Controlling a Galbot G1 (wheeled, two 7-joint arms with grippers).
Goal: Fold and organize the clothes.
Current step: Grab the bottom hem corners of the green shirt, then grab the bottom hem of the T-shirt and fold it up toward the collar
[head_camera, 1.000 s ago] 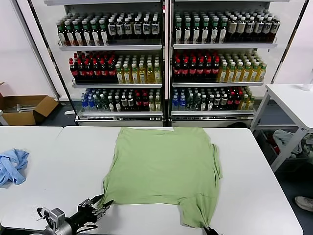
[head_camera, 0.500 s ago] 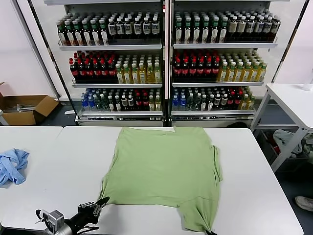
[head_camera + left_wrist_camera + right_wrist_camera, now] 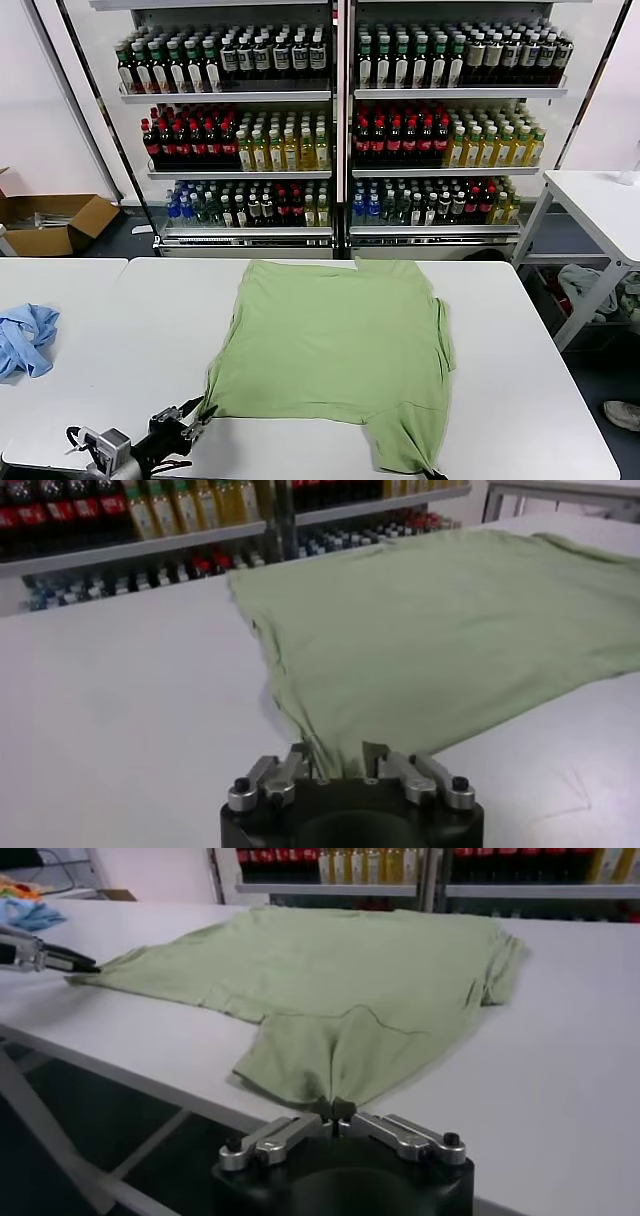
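A light green short-sleeved cotton shirt (image 3: 335, 355) is lying flat and back-up on the long white surface (image 3: 130, 340), its body spread toward the drinks coolers and a side seam running along the edge closest to me. I am working both near corners at once. My left gripper (image 3: 338, 763) is sitting low at the near left corner of the hem, its fingers partly apart with the fabric edge lying between them; from the wrist view I cannot tell whether they are actually biting the cloth or only straddling it. My right gripper (image 3: 335, 1110) is pinching shut on the near sleeve of the same shirt at the near right, where the fabric is bunching into a narrow point at the surface edge.

I am judging this to be the opening of the first fold: securing the two near corners before carrying them away from me over the body. The next move is calling for a firm close on the left corner, then an even lift with both arms so the near side is rising level rather than dragging askew.

A crumpled light blue cloth (image 3: 25, 338) is resting well apart at the far left of the neighbouring surface.
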